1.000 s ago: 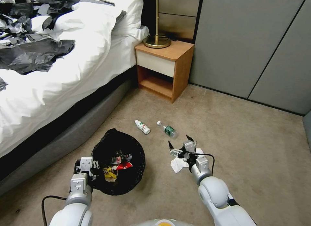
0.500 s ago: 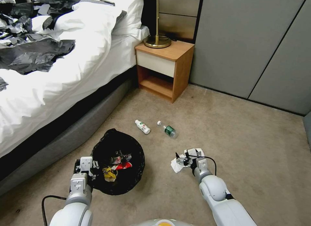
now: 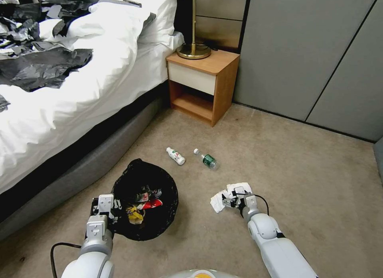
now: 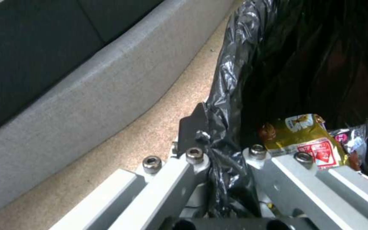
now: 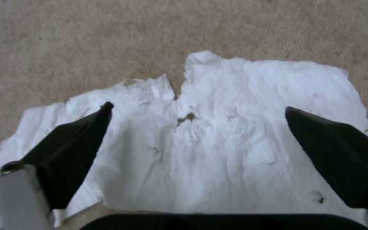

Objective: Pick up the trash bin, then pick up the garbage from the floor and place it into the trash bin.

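Note:
The trash bin (image 3: 159,222), lined with a black bag, stands on the carpet beside the bed and holds wrappers (image 4: 307,137). My left gripper (image 3: 113,209) is shut on the bag-covered rim (image 4: 224,95) at the bin's left side. Crumpled white paper (image 3: 217,202) lies on the floor to the right of the bin. My right gripper (image 3: 230,199) hangs low over it, open, with one black fingertip (image 5: 94,121) on each side of the paper (image 5: 218,137). Two small bottles, one white-labelled (image 3: 175,155) and one green-labelled (image 3: 206,159), lie farther out.
The bed's grey base (image 3: 79,170) runs along the left, close to the bin. A wooden nightstand (image 3: 201,84) with a lamp stands ahead, and grey wall panels (image 3: 311,50) close the right. Open carpet (image 3: 303,170) stretches right of the paper.
My right gripper has dropped and drawn back onto the white paper, its fingers still apart. The left gripper and the bin have stayed put.

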